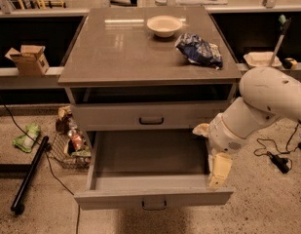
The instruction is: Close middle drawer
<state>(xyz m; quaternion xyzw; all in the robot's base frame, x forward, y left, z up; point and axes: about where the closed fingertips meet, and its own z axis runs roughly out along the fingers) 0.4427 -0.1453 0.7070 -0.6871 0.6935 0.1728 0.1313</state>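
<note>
Grey cabinet top [121, 52]; cream bowl [164, 25] toward rear, crumpled blue bag [199, 50] near right edge; gripper [219, 172] lower down, at open middle drawer [116, 198] right front corner.

The arm [269, 94] is made up of smooth, rounded white shells, with a ringed cylindrical wrist [232, 131]. A cream-coloured hand [217, 175] is seen at the middle drawer's [155, 198] right front corner.
</note>
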